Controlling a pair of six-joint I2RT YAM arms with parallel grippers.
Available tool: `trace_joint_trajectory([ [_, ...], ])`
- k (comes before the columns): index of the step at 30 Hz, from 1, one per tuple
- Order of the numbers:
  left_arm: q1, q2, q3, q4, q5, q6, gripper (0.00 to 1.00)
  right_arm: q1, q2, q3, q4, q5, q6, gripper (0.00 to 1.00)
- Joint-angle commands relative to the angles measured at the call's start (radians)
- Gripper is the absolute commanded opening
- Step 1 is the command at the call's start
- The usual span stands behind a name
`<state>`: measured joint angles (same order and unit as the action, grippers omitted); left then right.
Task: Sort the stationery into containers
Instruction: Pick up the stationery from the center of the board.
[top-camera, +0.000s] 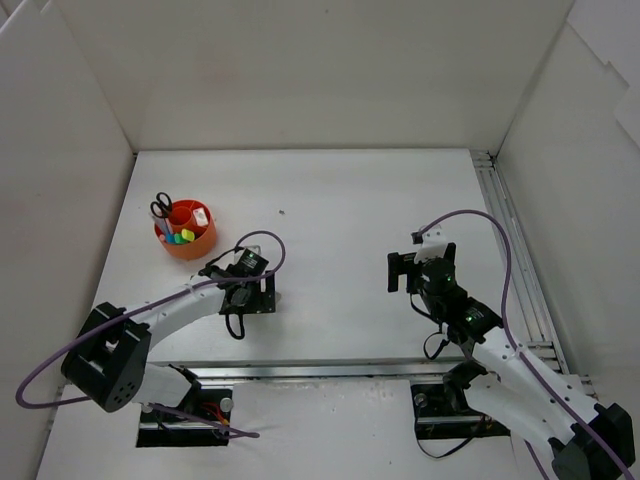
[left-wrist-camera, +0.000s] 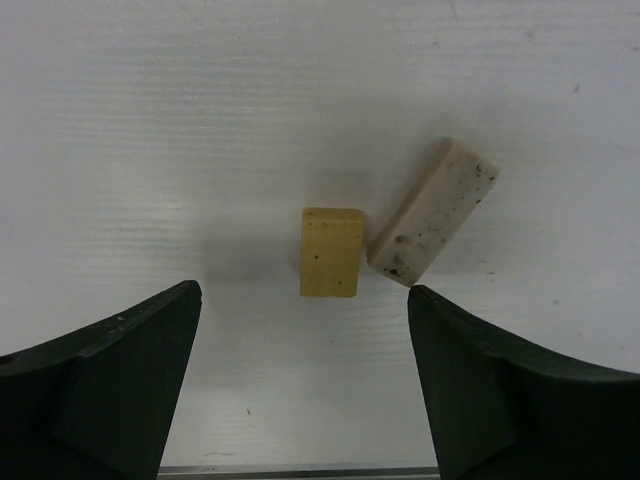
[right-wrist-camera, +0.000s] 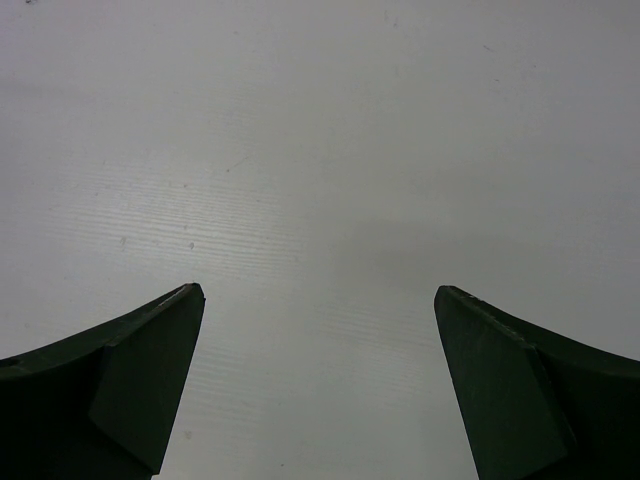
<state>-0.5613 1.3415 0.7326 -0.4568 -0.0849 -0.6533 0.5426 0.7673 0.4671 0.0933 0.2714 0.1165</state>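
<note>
1. The left gripper (left-wrist-camera: 303, 312) is spread wide and holds nothing. It hangs low over the table (left-wrist-camera: 150, 120), left of the middle in the top view.
2. A yellow eraser (left-wrist-camera: 331, 252) lies in the middle of the left wrist view. It sits in line with the gap between the fingers, a bit further up the frame. A white eraser (left-wrist-camera: 433, 220) lies tilted just to its right, and their corners touch or nearly touch.
3. The step looks like picking up the yellow eraser. The gripper should move forward a little, so that the eraser sits between the fingers.
4. The right-hand finger (left-wrist-camera: 500, 390) could land on the white eraser. It should come down slowly and take in the yellow one only.
5. Next comes a soft squeeze and a straight lift. The holder (top-camera: 186, 240) waits in the upper left of the top view, with scissors (top-camera: 160, 207) standing in it.
6. The right gripper (right-wrist-camera: 318, 300) is spread wide and holds nothing. It is far off on the right, so it is not in the way.
</note>
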Motion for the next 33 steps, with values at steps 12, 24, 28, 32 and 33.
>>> trace_joint_trajectory([
  [12, -0.02, 0.082, 0.031, 0.026, -0.038, -0.02, 0.38, -0.007, 0.001, 0.005, 0.057, 0.006, 0.02, 0.98],
  [24, -0.02, 0.197, 0.088, 0.04, -0.024, 0.003, 0.14, -0.007, -0.011, 0.001, 0.056, 0.022, 0.018, 0.98],
  [28, -0.02, 0.208, 0.116, 0.014, -0.036, 0.001, 0.01, -0.007, -0.008, 0.001, 0.057, 0.025, 0.018, 0.98],
  [32, -0.02, 0.188, 0.134, -0.032, -0.07, -0.005, 0.0, -0.004, -0.008, 0.001, 0.059, 0.025, 0.018, 0.98],
  [33, -0.02, 0.18, 0.137, -0.037, -0.079, -0.006, 0.0, -0.006, -0.01, 0.001, 0.059, 0.025, 0.017, 0.98],
])
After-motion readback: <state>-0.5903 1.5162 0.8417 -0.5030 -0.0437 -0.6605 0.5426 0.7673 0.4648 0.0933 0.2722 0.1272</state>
